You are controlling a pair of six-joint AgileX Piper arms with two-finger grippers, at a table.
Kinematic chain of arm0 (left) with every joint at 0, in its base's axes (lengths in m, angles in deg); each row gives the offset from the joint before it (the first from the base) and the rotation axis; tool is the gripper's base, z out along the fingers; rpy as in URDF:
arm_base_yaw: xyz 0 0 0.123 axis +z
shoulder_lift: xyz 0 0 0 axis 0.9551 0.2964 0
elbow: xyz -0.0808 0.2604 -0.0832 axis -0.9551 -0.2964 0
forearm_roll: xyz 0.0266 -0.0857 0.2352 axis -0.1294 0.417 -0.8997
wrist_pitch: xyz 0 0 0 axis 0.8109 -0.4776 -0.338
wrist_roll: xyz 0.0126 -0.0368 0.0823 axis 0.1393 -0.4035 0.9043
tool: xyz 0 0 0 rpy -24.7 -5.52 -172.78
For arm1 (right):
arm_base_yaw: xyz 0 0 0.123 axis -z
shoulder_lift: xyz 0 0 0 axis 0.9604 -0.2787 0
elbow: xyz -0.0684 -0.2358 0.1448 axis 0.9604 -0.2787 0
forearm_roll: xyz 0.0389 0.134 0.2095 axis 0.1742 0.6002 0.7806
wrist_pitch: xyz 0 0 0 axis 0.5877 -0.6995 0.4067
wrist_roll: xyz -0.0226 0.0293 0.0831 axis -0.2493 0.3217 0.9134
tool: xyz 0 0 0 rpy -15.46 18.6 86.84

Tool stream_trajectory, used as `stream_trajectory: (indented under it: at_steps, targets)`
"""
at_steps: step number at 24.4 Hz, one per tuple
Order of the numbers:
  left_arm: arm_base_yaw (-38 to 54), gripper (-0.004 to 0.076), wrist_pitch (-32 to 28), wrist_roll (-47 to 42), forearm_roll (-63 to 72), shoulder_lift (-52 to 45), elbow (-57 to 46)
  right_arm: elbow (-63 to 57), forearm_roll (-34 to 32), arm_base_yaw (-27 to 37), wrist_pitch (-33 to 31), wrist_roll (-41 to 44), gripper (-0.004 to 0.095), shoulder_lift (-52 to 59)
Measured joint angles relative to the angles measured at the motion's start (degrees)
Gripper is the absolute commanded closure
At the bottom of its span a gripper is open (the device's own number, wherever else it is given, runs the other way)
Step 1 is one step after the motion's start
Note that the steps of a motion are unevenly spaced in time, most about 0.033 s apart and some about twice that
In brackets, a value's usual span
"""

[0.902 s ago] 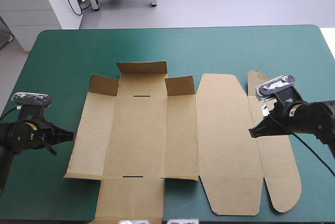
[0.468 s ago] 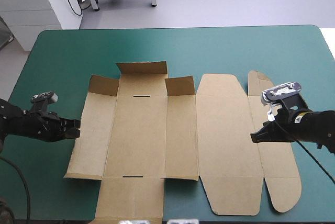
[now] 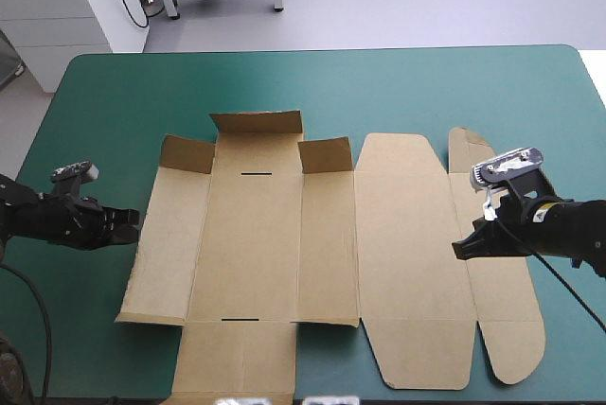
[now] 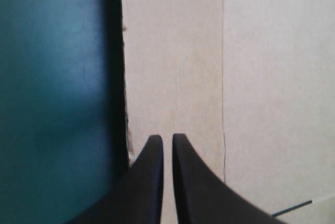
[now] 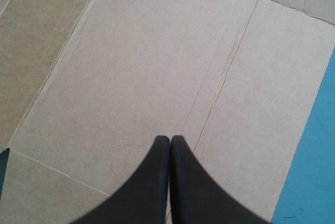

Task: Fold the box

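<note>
Brown box [image 3: 275,244]: lying flat and unfolded mid-table on the teal-green cover [image 3: 426,93]; only the three short flaps [image 3: 257,123] at its far left end are tipped up.
Left gripper [image 3: 135,222]: low at the box's left edge, black fingers pretty much together with just a thin slit and nothing in it.
Right gripper [image 3: 457,250]: fingers pressed into one point, gripping nothing, tips over the big right panel just beside the crease [image 5: 225,77] to the rounded end flap.
</note>
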Motion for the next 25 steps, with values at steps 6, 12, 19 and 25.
stream_trajectory:
  at_steps: [6, 12, 19, 25]
  targets:
    - [0.0, 0.0293, -3.65, -0.4, -0.99, 0.07, 0.0, 0.0, -0.13, 0.0, -0.11, -0.31, 0.0929, 0.0]
    - [0.0, 0.0153, -3.45, -2.62, -1.46, 0.39, 0.0, 0.0, -0.37, 0.0, -0.33, -0.3, 0.0928, 0.0]
    - [0.0, 0.0153, -1.66, -4.89, 2.82, 5.03, -1.12, 0.0, -0.55, 0.0, -0.33, -0.47, 0.0929, 0.0]
    - [-3.53, 0.0159, 1.87, -2.84, 10.54, 12.63, -1.68, 0.0, -0.75, 0.0, -0.33, -0.47, 0.0929, 0.0]
